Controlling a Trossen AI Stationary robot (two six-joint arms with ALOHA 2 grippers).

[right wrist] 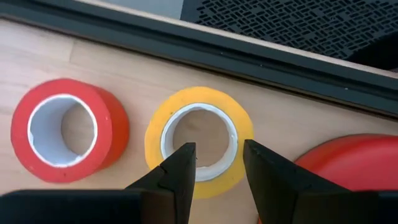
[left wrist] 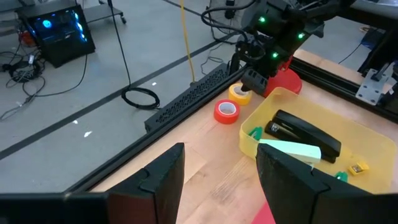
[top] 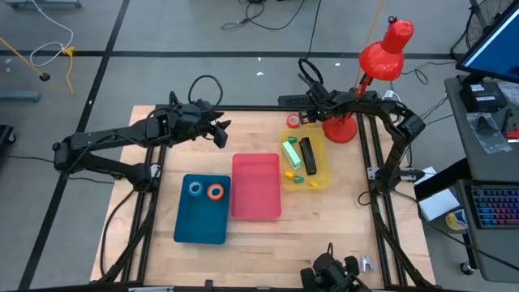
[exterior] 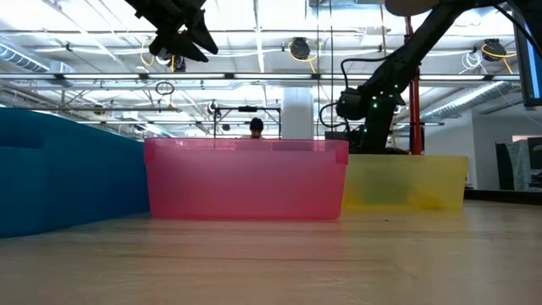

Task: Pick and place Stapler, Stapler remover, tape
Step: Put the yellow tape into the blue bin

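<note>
Three trays sit side by side on the table (top: 186, 264), and the right gripper (right wrist: 219, 163) hangs over the yellow tape (right wrist: 199, 142).

The blue tray (top: 201, 227) holds a blue tape (top: 195, 189) and an orange tape (top: 215, 192). The pink tray (top: 256, 188) in the middle has nothing showing inside. The yellow tray (top: 319, 170) holds a black stapler (top: 308, 156), a light green block (top: 290, 153) and some small green and yellow bits. The yellow tape lies flat on the table just beside the red tape (right wrist: 62, 129), near the back corner of the yellow tray. The right gripper's fingers are partly open, tips over the yellow ring's hole and near edge, holding nothing. The left gripper (top: 219, 134) hangs high behind the blue tray, fingers (left wrist: 163, 177) partly open and empty.
</note>
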